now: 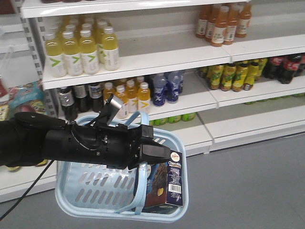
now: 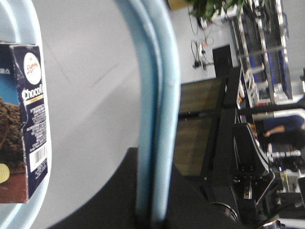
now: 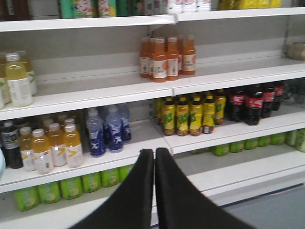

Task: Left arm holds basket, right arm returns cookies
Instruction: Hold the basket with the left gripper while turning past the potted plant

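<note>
My left arm (image 1: 71, 143) reaches in from the left. The left gripper (image 1: 159, 152) is shut on the two light blue swing handles (image 1: 141, 117) of the basket (image 1: 76, 181), which hangs under it above the grey floor. In the left wrist view the handles (image 2: 155, 95) run up from between the black jaws of the left gripper (image 2: 153, 155). The cookies (image 1: 169, 186), a dark navy box, stand upright in the basket's right end and show again at the left edge (image 2: 28, 119). My right gripper (image 3: 154, 152) is shut on nothing and faces the shelves.
White shelves (image 1: 143, 59) carry yellow drink bottles (image 1: 81, 52), orange bottles (image 1: 221, 24), blue bottles (image 1: 167, 88) and cola bottles (image 1: 286, 67). Grey floor (image 1: 248, 181) lies to the right. A black equipment frame (image 2: 252, 157) stands behind the left gripper.
</note>
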You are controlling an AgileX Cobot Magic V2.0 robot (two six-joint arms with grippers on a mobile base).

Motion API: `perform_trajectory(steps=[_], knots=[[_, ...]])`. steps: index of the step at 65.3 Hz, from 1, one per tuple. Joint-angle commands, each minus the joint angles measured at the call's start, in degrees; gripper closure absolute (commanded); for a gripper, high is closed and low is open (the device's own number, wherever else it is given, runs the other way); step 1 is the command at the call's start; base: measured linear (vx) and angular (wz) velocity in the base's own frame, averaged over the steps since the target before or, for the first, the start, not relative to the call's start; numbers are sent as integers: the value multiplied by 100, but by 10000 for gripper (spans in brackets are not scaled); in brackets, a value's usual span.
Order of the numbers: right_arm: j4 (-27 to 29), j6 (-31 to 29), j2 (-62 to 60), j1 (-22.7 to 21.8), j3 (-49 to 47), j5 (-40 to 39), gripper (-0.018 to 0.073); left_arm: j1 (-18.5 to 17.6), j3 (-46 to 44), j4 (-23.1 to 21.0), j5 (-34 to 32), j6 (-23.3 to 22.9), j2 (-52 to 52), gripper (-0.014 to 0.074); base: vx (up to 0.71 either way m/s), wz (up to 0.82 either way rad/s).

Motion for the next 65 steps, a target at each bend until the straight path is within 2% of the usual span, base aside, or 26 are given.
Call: perform_trajectory(steps=[1, 65], knots=[[-23, -29, -67, -28, 18, -381, 567, -23, -168, -360, 298, 90, -297, 603, 15, -64], [-23, -29, -67, -28, 18, -381, 567, -23, -168, -360, 298, 90, -297, 603, 15, -58]])
